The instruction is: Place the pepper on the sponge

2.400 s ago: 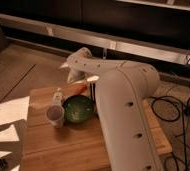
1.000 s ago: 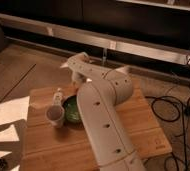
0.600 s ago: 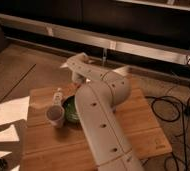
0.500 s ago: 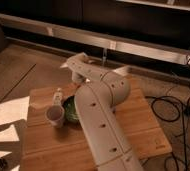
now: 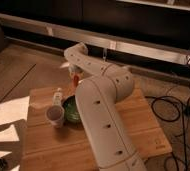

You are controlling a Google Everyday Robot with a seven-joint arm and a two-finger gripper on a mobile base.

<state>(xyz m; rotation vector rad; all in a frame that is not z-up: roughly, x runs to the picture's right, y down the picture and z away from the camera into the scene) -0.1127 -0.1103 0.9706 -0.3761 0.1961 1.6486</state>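
Your gripper [image 5: 76, 76] hangs above the far edge of the wooden table [image 5: 138, 125], clamped on the orange-red pepper [image 5: 77, 82], seemingly mid-carry; the sponge is out of sight, so locate it before lowering.

White robot arm [image 5: 102, 112] stretched over a wooden table [image 5: 140, 127], gripper [image 5: 74, 74] above the table's far edge, orange pepper [image 5: 77, 81] right at it, green bowl [image 5: 70, 111] against the arm, cup [image 5: 55, 115] just beside the bowl, pale bottle [image 5: 58, 95] behind the cup, black cables [image 5: 174, 107] on the floor
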